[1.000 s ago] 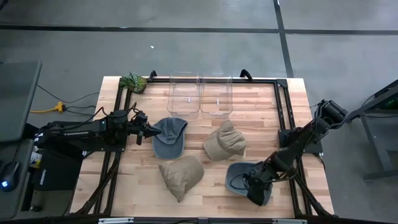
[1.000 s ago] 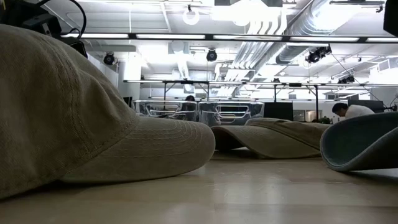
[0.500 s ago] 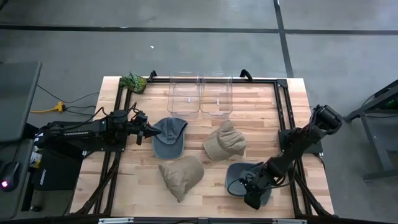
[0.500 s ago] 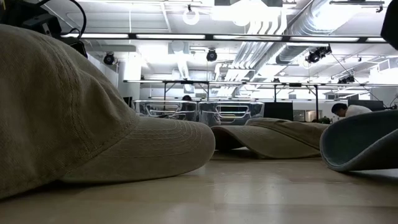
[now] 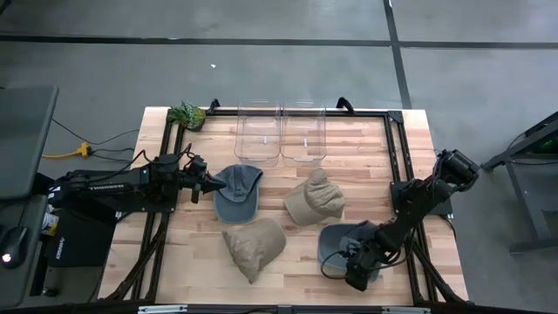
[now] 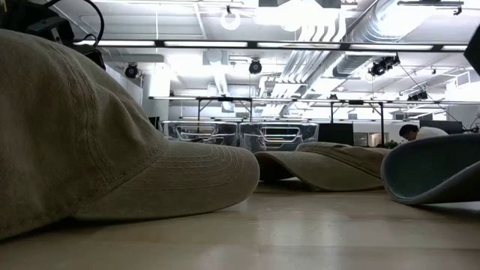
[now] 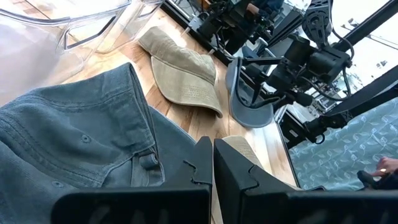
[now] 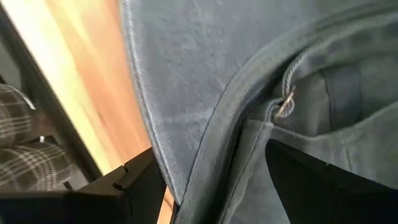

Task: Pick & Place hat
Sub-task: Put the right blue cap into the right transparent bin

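Desk (image 5: 288, 272): wood, holds four hats and two clear bins (image 5: 281, 131) at the far edge.
Tan hats: one (image 5: 254, 244) near the front middle, one (image 5: 316, 197) in the middle.
Left blue hat (image 5: 237, 192): flat on the desk, just below the left fingers, bins just past it.
Right blue hat (image 5: 347, 244): at the front right, upside down, open side up, brim toward the left.
Left gripper (image 5: 212, 184): at the edge of the left blue hat, fingers (image 7: 235, 177) pressed almost together, nothing between them that can be seen.
Right gripper (image 5: 356, 266): low over the right blue hat, one finger (image 8: 140, 183) outside the brim and one inside the crown, spread wide around the edge, not pinching yet.
Key spot: hat edge right between the right fingers, so likely the right arm lifts it; bins far off, across the desk.
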You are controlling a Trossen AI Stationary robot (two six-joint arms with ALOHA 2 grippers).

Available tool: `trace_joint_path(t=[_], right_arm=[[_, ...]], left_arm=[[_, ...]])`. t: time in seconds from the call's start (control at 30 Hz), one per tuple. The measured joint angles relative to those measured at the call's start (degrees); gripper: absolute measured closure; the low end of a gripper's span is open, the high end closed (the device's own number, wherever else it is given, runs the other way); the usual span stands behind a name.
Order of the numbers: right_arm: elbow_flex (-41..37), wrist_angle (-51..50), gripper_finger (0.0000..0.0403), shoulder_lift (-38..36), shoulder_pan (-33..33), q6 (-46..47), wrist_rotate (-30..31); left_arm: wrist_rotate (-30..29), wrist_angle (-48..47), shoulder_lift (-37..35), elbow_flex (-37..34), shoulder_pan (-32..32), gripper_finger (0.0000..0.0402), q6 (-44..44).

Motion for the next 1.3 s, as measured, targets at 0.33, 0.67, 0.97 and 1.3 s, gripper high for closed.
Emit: trace_joint_path(t=[0.33,0.67,0.97,1.3], right_arm=[[0.04,-0.09,0.0215,0.0,-0.02,2.66,-3.11],[1.03,-0.25,0.0383,-1.43,-0.02,3.6,-3.38],[1.03,-3.02,0.039,-6.59,-0.02,7.13,-1.48],[5.12,-15.48,0.039,-11.01,0.02,8.16,-0.85]], left_arm=[[0.0,-0.02,0.0,0.0,0.0,0.0401,0.0],[0.0,0.0,0.0,0.0,0.0,0.0401,-0.01],[0.0,-0.02,0.0,0.0,0.0,0.0401,0.0],[0.0,-0.01,0.0,0.0,0.0,0.0401,0.0]])
